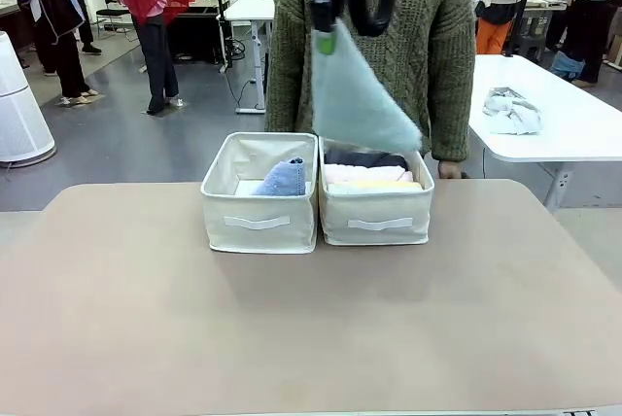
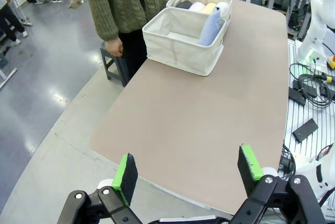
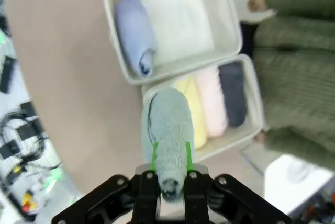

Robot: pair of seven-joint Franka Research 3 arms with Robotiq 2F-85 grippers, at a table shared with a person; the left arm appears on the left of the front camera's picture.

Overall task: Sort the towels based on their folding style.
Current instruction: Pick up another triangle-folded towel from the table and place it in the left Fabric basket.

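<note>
Where the left arm waits: the left gripper point(image 2: 187, 170) hangs over the edge of the tan table point(image 1: 311, 319), well apart from the boxes. Its jaws are spread wide and nothing lies between the green pads point(image 2: 125, 177).
Left box: a cream fabric box point(image 1: 259, 222) with a white handle strip, touching its twin on the right.
Blue towel: the periwinkle-blue cone towel point(image 1: 283, 179) leans inside the left box, against the wall it shares with the other box.
Right gripper: the right gripper point(image 3: 170, 169) is high above the boxes, its fingers pressed together on the narrow end of a towel.
Held towel: the pale grey-teal cone towel point(image 1: 360, 100) hangs in the air from that grip. Its wide end slants down over the back of the right box.
Right box: a matching cream box point(image 1: 377, 225) packed with rolls lying side by side.
Rolls: the dark grey roll point(image 1: 364, 158) is farthest from the robot, then the pink roll point(image 1: 364, 173), the yellow roll point(image 1: 379, 186) and the white roll point(image 2: 223, 8).
Person: a person in a green knit sweater point(image 1: 408, 47) stands just behind the boxes, one hand point(image 1: 449, 170) at the table's far edge.
Side table: a crumpled pale rag point(image 1: 510, 110) lies on a white table point(image 1: 583, 134) to the right.
</note>
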